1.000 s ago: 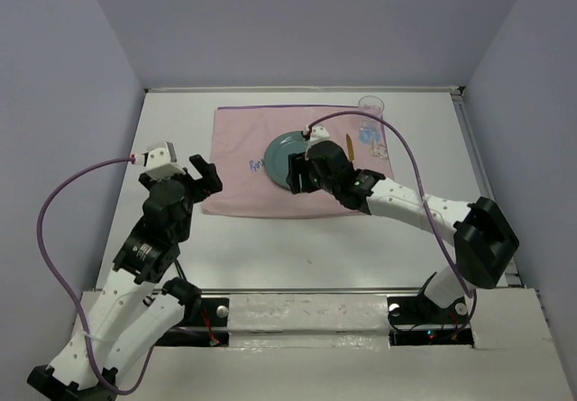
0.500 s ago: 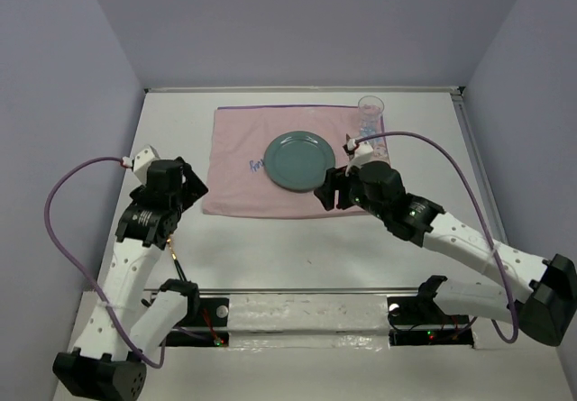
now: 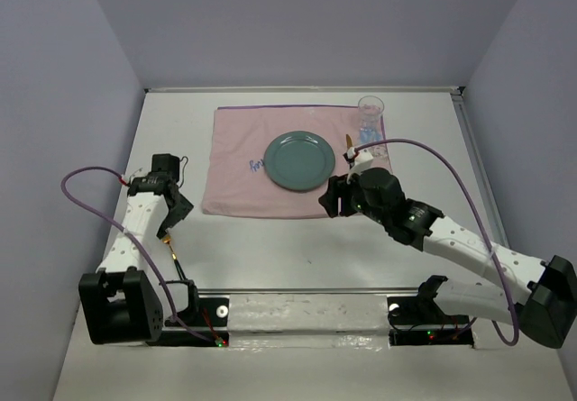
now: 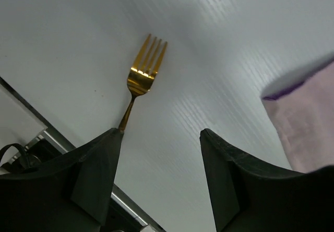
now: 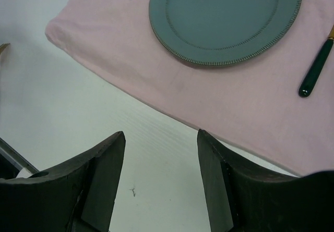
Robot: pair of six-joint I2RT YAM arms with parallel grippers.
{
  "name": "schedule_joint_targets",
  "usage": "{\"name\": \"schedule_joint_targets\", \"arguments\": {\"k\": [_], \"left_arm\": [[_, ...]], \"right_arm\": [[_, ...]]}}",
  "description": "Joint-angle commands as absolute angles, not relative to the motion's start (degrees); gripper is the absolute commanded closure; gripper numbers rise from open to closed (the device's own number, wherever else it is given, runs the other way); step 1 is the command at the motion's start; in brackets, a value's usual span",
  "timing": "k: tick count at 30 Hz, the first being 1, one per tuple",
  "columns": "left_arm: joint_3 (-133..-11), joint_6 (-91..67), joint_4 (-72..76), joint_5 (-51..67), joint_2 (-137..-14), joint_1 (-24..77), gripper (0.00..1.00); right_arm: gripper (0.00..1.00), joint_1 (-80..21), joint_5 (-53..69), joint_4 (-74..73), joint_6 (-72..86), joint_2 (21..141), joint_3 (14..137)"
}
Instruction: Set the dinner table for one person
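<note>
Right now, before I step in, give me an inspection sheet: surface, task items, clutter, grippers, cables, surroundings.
Surface: white dinner table, pink cloth on it.
Job's things: green plate on cloth; glass at cloth's far right corner; green-handled utensil right of plate; gold fork on bare table.
Clutter: nothing seen.
Grippers: left gripper open by fork; right gripper open by cloth's near edge; both empty.
Cables: purple cable looping off each arm.
Surroundings: lavender walls.

Left arm (image 3: 135, 234) folded close above its base, wrist bent downward; left tool (image 4: 159, 143) with its jaws parted, nothing between them; right arm (image 3: 451, 239) stretched forward and toward the left; right tool (image 5: 160, 138) likewise parted and empty.
</note>
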State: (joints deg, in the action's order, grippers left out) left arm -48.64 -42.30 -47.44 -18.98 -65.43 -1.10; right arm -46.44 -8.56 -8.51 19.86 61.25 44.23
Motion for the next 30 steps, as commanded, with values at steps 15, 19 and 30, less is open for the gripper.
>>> {"name": "schedule_joint_targets", "arguments": {"k": [15, 19, 30], "left_arm": [[-47.9, -32.8, -46.8, -18.1, -83.8, -14.6, 0.33], [-47.5, -31.8, -45.0, -16.4, -85.1, -14.6, 0.37], [-44.3, -31.6, -36.0, -9.1, -83.5, -14.4, 0.72]], "right_arm": [[0.38, -42.8, -6.3, -4.9, 20.0, 64.2, 43.6], [0.38, -42.8, -6.3, -4.6, 19.9, 64.0, 43.5], [0.38, -42.8, -5.2, -3.7, 19.8, 64.3, 43.3]]}}
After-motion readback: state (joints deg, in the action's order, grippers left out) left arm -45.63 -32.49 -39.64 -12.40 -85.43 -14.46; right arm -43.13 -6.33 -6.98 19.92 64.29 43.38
